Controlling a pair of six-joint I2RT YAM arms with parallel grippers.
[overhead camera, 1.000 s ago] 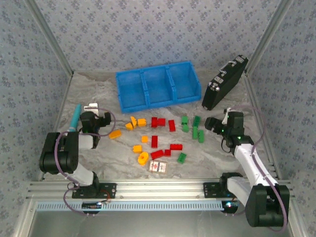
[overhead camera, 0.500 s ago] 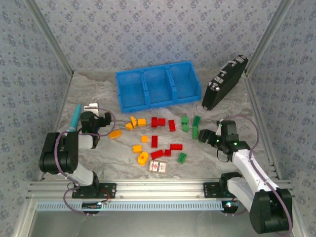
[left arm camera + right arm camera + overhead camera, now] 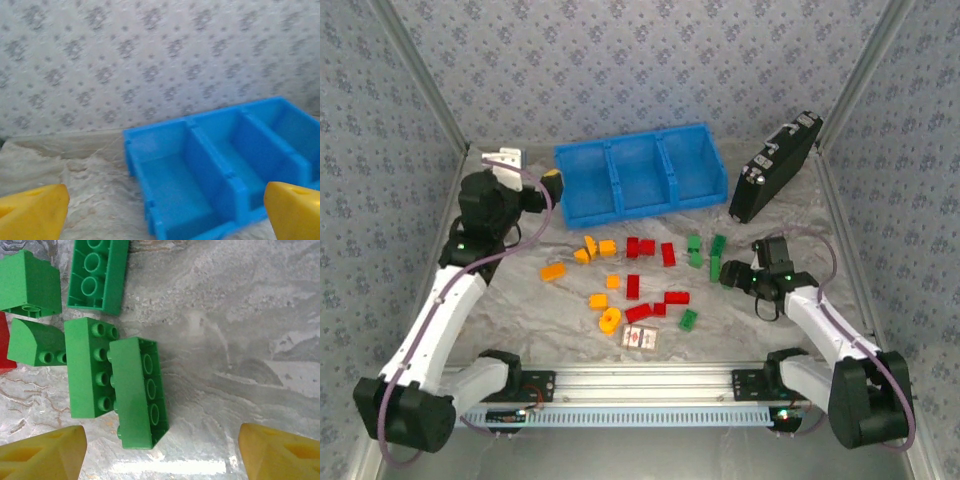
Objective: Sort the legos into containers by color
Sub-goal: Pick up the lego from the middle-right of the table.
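Right claw [image 3: 162, 450] spread wide near two touching green plastic bricks [image 3: 135, 390]; closing could drag both. Left claw [image 3: 165, 210] apart, empty, facing blue plastic tray [image 3: 155, 131].

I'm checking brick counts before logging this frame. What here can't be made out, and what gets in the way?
Top view: the right gripper covers the green bricks beneath it.
Right wrist: red brick cut by the left edge, top green brick by the top edge.
Left wrist: blue tray blurred, its right compartment cut by the right edge.
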